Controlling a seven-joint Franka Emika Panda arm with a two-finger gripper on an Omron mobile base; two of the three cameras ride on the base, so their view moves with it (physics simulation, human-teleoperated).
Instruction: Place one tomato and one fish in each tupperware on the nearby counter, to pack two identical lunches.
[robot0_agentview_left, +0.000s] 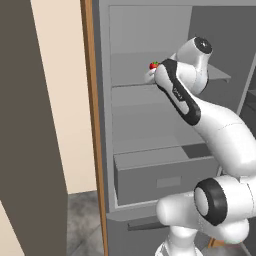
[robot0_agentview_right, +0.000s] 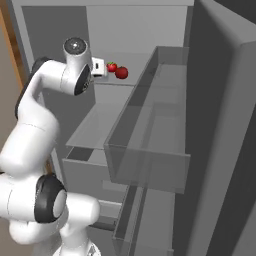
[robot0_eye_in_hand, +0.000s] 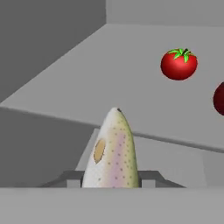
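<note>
The robot arm (robot0_agentview_left: 220, 135) is smooth and white, with fat round parts. Black rings and a black band sit at its bends.

Speckled fish (robot0_eye_in_hand: 113, 153) upright; two red tomatoes (robot0_eye_in_hand: 178, 64) on fridge shelf (robot0_eye_in_hand: 131, 87).

**No readable text in the scene**

No words, labels, brand names, numbers or signs can be read on anything here. The dark forearm cover of the arm (robot0_agentview_left: 179, 96) carries a small pale mark in the left base view, but it is too blurred to make out as letters. The grey fridge shelves (robot0_agentview_right: 120, 95), the drawer front (robot0_agentview_left: 165, 182) and the door bins (robot0_agentview_right: 150, 160) are plain surfaces with no print. The tomato (robot0_eye_in_hand: 178, 64) and the speckled fish (robot0_eye_in_hand: 112, 153) bear no sticker or tag.
</note>
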